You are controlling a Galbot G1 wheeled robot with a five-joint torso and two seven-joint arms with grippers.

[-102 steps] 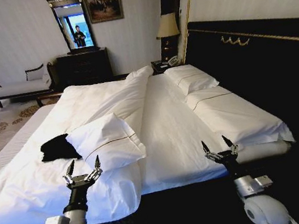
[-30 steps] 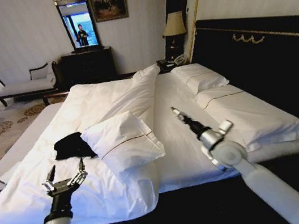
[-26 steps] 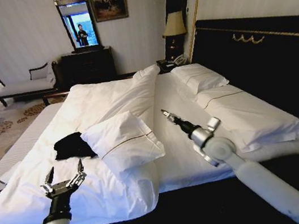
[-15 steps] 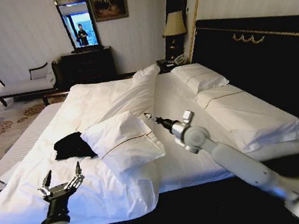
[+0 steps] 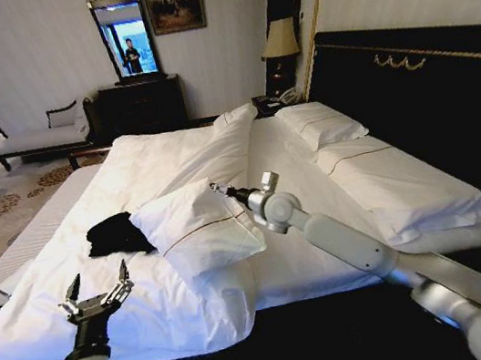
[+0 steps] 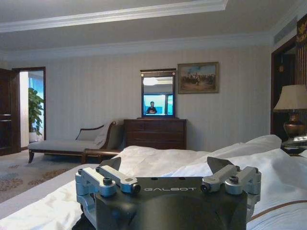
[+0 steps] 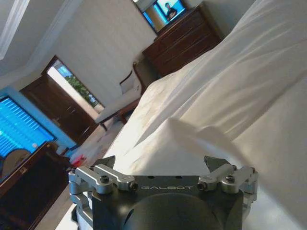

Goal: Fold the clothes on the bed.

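Note:
The clothes [image 5: 116, 235] lie as a small black crumpled heap on the white bed [image 5: 293, 217], tucked against the far-left side of a loose white pillow [image 5: 195, 229]. My right gripper [image 5: 220, 189] is stretched across the bed to that pillow's far corner, to the right of the clothes. In the right wrist view it [image 7: 160, 160] is open, with the pillow's corner [image 7: 187, 136] just ahead. My left gripper [image 5: 98, 279] hovers open over the duvet near the bed's front edge, below the clothes; the left wrist view shows its [image 6: 165, 163] fingers spread wide.
Two more pillows [image 5: 324, 124] lie against the dark headboard [image 5: 413, 105] on the right. A folded-back duvet [image 5: 172, 154] covers the bed's left half. Beyond the bed stand a dresser [image 5: 140, 104], a chaise [image 5: 40, 138] and a bedside lamp [image 5: 280, 39].
My right arm has swung left across the bed, from near the headboard-side pillows to the loose pillow's far corner. The left gripper has barely moved. The clothes lie as before.

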